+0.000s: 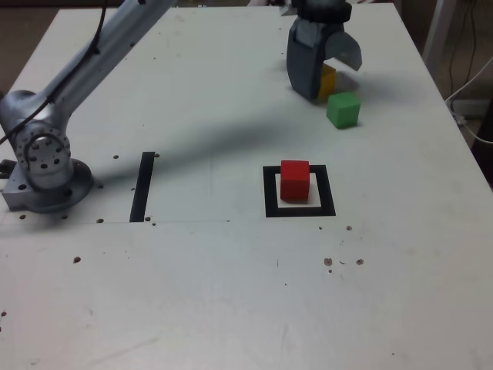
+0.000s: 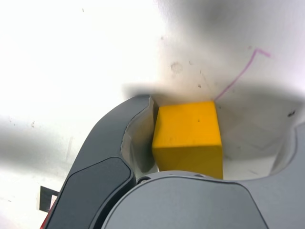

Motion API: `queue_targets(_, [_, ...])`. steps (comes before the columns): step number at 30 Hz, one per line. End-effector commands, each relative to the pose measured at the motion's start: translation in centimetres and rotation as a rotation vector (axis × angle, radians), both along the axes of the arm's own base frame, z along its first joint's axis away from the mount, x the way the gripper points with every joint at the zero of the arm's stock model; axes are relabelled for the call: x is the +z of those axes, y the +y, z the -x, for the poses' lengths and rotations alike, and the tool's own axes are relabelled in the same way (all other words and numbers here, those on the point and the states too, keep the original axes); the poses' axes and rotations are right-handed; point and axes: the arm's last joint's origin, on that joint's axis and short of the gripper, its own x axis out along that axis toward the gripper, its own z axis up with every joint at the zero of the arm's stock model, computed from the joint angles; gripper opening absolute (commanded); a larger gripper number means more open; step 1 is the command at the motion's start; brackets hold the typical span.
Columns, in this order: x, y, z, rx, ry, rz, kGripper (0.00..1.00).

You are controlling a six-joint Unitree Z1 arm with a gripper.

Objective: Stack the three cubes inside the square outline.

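Note:
The yellow cube (image 1: 328,79) (image 2: 188,138) rests on the table at the back right of the exterior view. My gripper (image 1: 327,73) (image 2: 214,143) is lowered around it with jaws apart. In the wrist view one finger (image 2: 114,143) lies against one side of the cube, and a gap shows on the other side. The green cube (image 1: 343,109) sits just in front of the yellow one, clear of the fingers. The red cube (image 1: 294,179) stands inside the square outline (image 1: 269,193) near the table's middle.
A straight black strip (image 1: 142,186) lies to the exterior view's left of the outline. The arm's base (image 1: 42,166) is at the left edge. A thin pink line (image 2: 240,76) is drawn on the table beyond the yellow cube. Cables hang past the table's right edge.

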Motion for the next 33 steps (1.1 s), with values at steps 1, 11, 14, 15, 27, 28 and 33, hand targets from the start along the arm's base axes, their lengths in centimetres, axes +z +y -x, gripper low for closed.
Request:
queue_targets(1, [0.3,-0.1,0.1,-0.008,0.012,0.005,0.42])
queue_targets(11, [0.7,-0.2,0.2,-0.024,0.006,0.003,0.3])
queue_targets(14, [0.6,-0.3,0.2,-0.029,0.009,0.006,0.3])
queue_targets(15, [0.6,-0.4,0.2,-0.031,0.01,0.007,0.3])
queue_targets(27, [1.3,-1.1,0.3,-0.048,0.021,0.004,0.3])
queue_targets(28, [1.4,-1.2,0.3,-0.052,0.024,0.001,0.3])
queue_targets(33, [2.9,-2.6,0.6,-0.098,0.026,-0.018,0.3])
